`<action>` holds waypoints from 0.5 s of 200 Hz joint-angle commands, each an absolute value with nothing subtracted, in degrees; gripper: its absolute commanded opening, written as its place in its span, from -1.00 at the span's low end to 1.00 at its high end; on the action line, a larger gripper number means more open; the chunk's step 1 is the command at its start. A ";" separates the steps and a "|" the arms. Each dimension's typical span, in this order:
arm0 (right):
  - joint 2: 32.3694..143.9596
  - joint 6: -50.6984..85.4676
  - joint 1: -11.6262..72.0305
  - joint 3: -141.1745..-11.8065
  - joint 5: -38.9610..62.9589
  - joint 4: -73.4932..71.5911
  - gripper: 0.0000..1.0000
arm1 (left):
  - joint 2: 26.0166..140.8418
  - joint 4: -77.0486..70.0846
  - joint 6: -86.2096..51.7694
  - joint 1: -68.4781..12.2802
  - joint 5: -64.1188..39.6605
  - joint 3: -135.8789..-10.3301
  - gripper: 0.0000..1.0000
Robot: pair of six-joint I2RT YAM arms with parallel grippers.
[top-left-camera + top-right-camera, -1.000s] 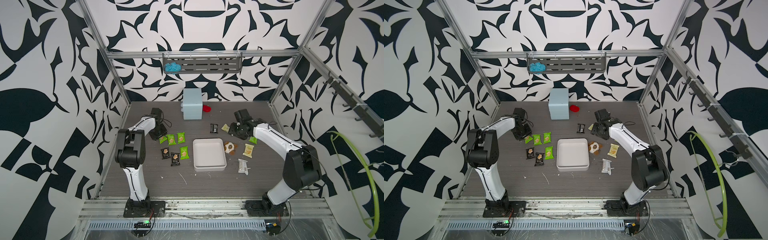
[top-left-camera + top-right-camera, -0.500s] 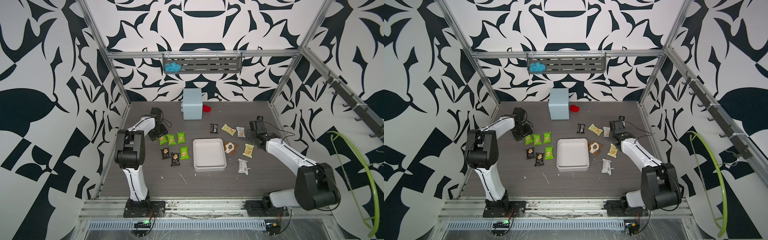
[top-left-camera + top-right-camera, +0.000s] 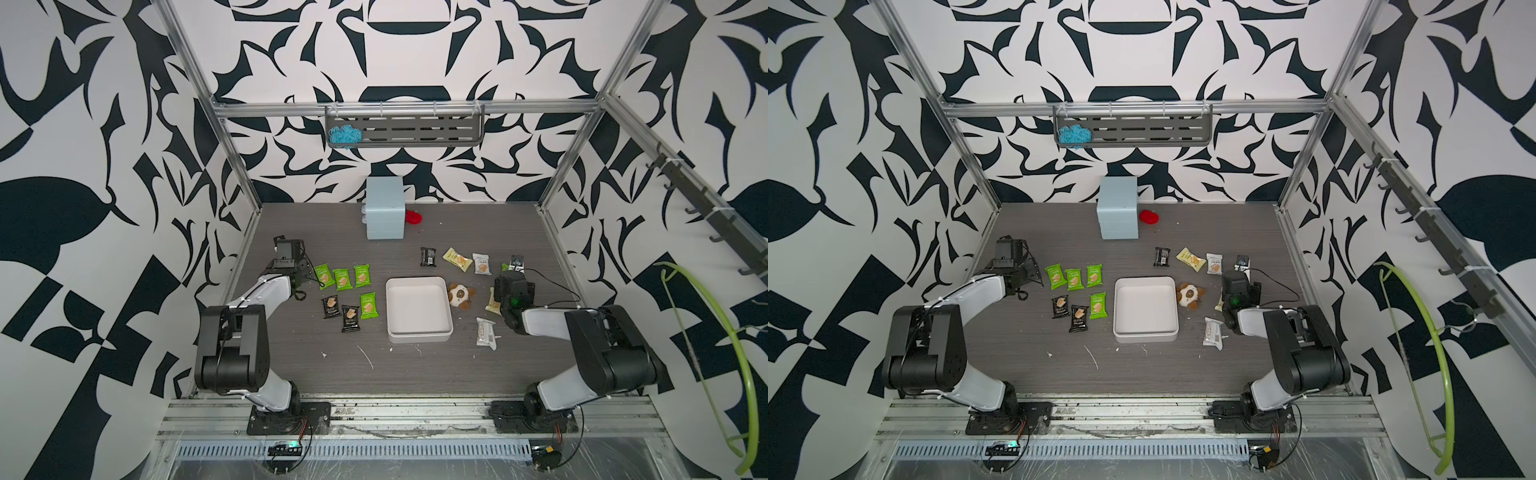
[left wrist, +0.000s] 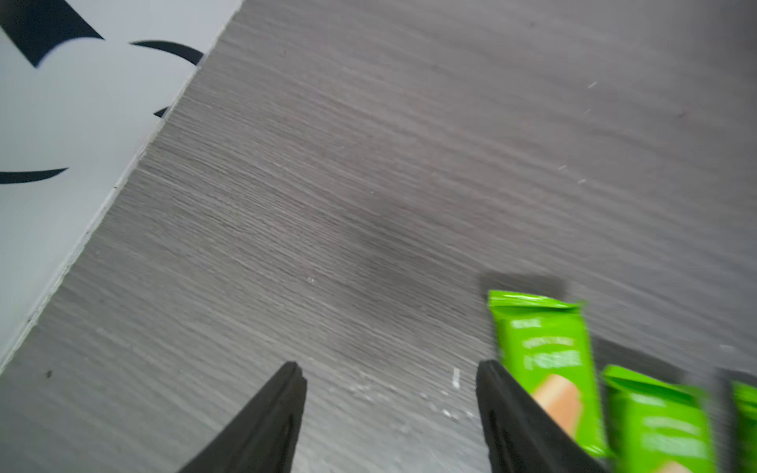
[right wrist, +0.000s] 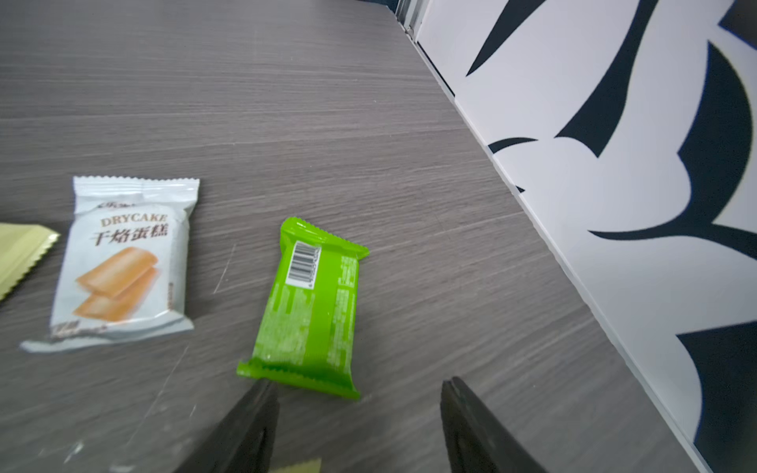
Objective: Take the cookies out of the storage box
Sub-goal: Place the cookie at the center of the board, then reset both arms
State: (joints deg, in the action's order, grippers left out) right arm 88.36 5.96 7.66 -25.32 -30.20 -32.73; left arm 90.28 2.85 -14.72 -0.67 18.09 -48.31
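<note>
Since the storage box (image 3: pixel 419 337) looks empty, with the cookies (image 3: pixel 363 275) flat on the table (image 3: pixel 332 374) either side of it, the left gripper (image 4: pixel 385 368) and right gripper (image 5: pixel 358 383) stand spread, pinching nothing; each should lift straight clear, dragging no packet.

Both top views high, looking down; wrist views skim tabletop (image 4: pixel 368 164).
</note>
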 commanded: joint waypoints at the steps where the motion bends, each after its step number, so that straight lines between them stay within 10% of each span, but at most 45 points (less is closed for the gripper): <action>1: 87.33 3.74 7.12 -24.27 -27.78 -43.86 0.47 | 91.22 -12.04 -8.19 -0.19 17.24 -45.70 0.46; 12: 87.37 2.85 6.07 -22.91 -22.19 -45.87 0.98 | 91.61 -14.98 -8.39 0.26 16.02 -43.19 0.47; 47: 89.18 2.18 4.39 -20.07 -17.79 -52.07 0.98 | 86.86 -34.75 -7.97 -0.11 14.25 -29.65 0.46; 61: 88.65 2.41 4.42 -19.65 -17.88 -52.32 0.99 | 85.01 -41.07 -7.79 -0.24 13.86 -25.12 1.00; 100: 88.96 2.16 4.43 -19.86 -17.66 -52.22 0.99 | 87.88 -52.10 -6.64 -1.85 15.34 -20.33 0.98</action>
